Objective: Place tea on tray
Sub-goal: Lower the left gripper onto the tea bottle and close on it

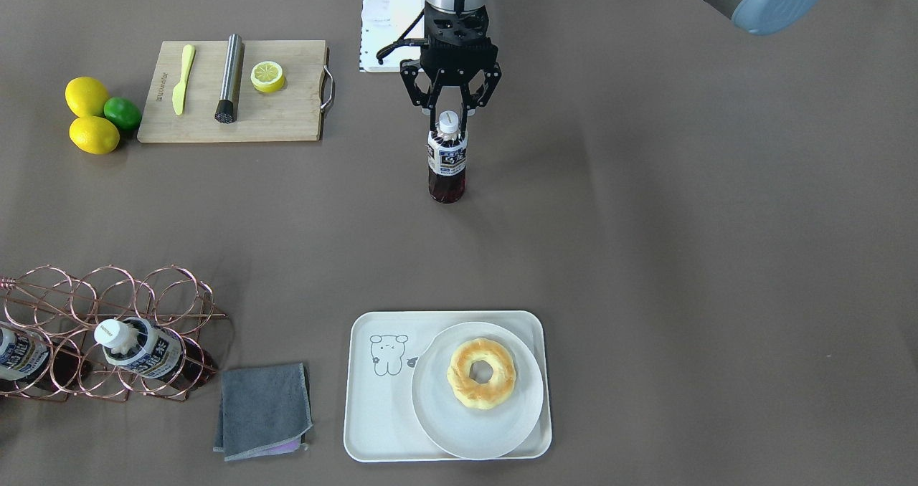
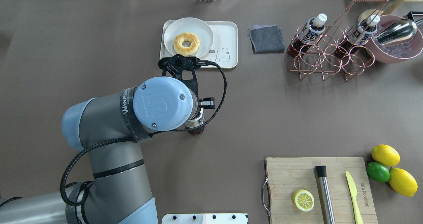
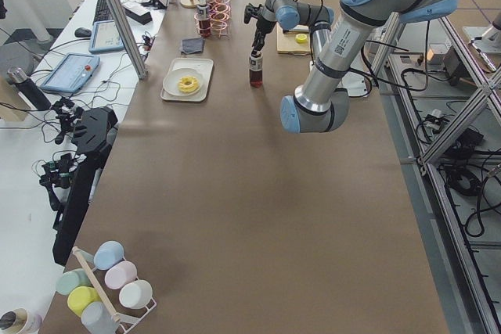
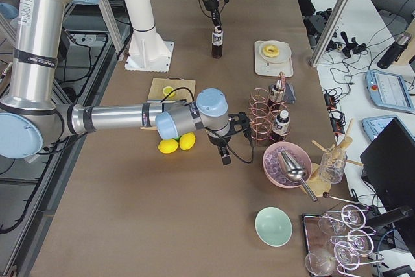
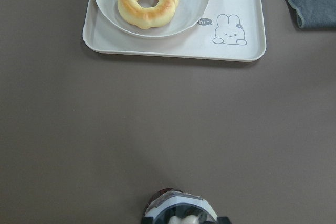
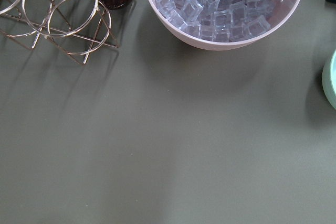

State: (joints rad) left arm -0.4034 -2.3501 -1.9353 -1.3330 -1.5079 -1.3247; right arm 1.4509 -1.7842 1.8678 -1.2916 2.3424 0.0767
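Note:
A tea bottle (image 1: pixel 447 160) with a white cap and dark red-brown liquid stands upright at mid-table. It shows partly in the overhead view (image 2: pixel 198 119) and at the bottom of the left wrist view (image 5: pixel 178 211). My left gripper (image 1: pixel 449 122) is above it, fingers part open around its cap. The cream tray (image 1: pixel 373 414) with a line-drawn rabbit lies well beyond the bottle (image 5: pixel 236 3). My right gripper (image 4: pixel 225 157) hangs by the copper rack; I cannot tell whether it is open or shut.
A round white plate (image 1: pixel 477 429) with a doughnut (image 1: pixel 481 373) fills half the tray. Two more tea bottles (image 1: pixel 136 346) lie in a copper rack (image 2: pixel 330 55). A grey cloth (image 1: pixel 263 411), a cutting board (image 1: pixel 287 113) and a pink ice bowl (image 6: pixel 226 19) lie around.

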